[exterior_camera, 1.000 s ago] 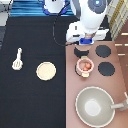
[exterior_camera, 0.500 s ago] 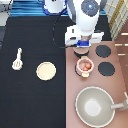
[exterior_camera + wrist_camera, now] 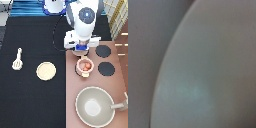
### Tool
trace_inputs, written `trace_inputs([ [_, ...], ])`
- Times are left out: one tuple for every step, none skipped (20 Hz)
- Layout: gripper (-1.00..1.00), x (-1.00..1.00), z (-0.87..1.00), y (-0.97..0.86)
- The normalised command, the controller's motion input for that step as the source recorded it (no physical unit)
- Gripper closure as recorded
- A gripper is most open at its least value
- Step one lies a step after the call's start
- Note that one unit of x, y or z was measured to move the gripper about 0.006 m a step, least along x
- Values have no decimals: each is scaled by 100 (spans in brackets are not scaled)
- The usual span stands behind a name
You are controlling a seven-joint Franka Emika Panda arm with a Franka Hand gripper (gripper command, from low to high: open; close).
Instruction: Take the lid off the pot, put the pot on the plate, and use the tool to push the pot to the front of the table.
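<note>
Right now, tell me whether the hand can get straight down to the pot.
Probably not. The hand hangs just above the pot on the stove, toward the exterior view's top, and the lid lies between them. The pot is open, brown contents showing.

The pot [image 3: 85,66] sits open on the stove – reddish-brown contents showing – just below the gripper [image 3: 81,48], which holds the lid. Plate [image 3: 46,70] and tool [image 3: 17,59] lie apart on the table [image 3: 30,105].

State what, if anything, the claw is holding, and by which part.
The lid; by which part cannot be told. The claw is over the pinkish-brown stove panel, just toward the exterior view's top from the small pale-pink round pot, which stands uncovered.
</note>
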Motion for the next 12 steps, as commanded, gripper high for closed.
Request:
trace_inputs([
  [100, 0, 18, -12],
  [100, 0, 19, -9],
  [100, 1, 22, -8],
  [100, 3, 19, -3],
  [-100, 3, 16, -4],
  [-100, 10, 17, 0],
  [-100, 8, 13, -1],
  [-100, 15, 26, 0],
  [-100, 8, 32, 0],
  [-100, 4, 43, 0],
  [-100, 0, 45, 0],
  [-100, -5, 53, 0],
])
